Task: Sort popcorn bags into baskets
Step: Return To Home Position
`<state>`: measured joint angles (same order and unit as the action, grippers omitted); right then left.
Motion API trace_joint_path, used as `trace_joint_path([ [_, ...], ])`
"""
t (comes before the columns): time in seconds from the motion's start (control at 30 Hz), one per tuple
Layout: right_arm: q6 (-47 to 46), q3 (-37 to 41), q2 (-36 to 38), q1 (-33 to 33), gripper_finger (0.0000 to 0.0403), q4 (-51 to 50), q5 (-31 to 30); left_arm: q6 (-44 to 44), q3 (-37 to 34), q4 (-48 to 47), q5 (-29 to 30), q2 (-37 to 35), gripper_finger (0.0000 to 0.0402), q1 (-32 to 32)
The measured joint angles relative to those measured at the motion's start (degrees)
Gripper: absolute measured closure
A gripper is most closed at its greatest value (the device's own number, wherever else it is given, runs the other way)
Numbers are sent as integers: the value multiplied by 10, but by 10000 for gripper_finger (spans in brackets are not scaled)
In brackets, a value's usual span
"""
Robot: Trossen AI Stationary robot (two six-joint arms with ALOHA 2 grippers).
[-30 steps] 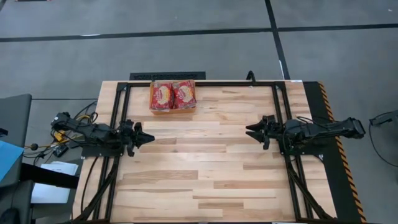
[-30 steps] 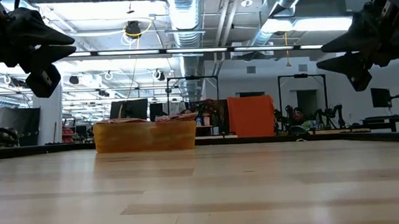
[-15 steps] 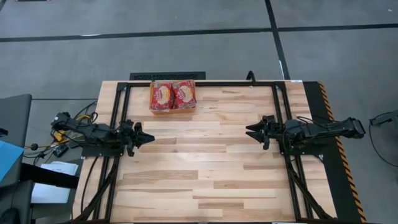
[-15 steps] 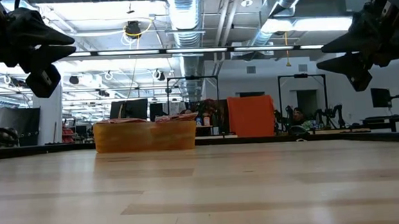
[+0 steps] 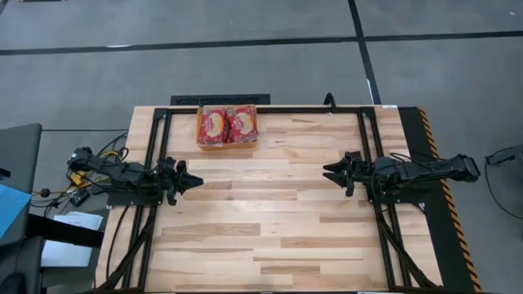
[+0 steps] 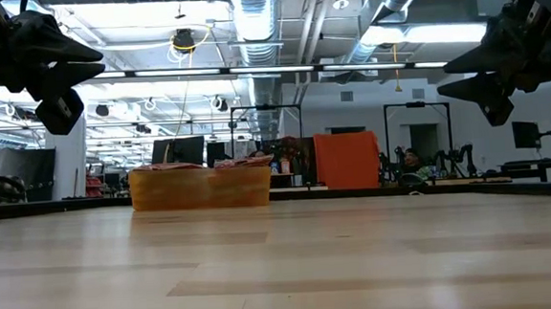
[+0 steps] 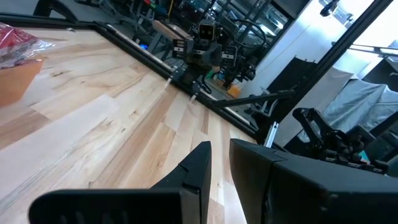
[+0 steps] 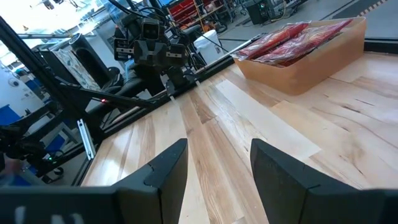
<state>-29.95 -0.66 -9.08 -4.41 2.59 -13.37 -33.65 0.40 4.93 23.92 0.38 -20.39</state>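
The orange basket (image 5: 227, 127) stands at the table's far edge, left of centre, with red popcorn bags (image 5: 226, 123) lying flat inside it, two abreast on top. The low view shows the basket's wall (image 6: 201, 188), and the right wrist view shows the bags (image 8: 286, 43) filling it. My left gripper (image 5: 196, 181) hovers at the table's left side, pointing level toward the right, its fingers almost together with nothing between them (image 7: 219, 149). My right gripper (image 5: 327, 171) hovers at the right side, pointing left, open and holding nothing (image 8: 217, 149).
A black frame (image 5: 261, 109) runs along the table's far, left and right edges. Bare wooden tabletop (image 5: 261, 212) lies between the two arms and toward the near edge. Beyond the far edge are an orange panel (image 6: 346, 162) and room equipment.
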Motion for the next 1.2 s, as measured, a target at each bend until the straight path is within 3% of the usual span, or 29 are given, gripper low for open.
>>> trace_joint_path([
  [1.2, 0, 1, 0, 0, 206, 0, 0, 0, 0, 0, 0, 0, 354, -2],
])
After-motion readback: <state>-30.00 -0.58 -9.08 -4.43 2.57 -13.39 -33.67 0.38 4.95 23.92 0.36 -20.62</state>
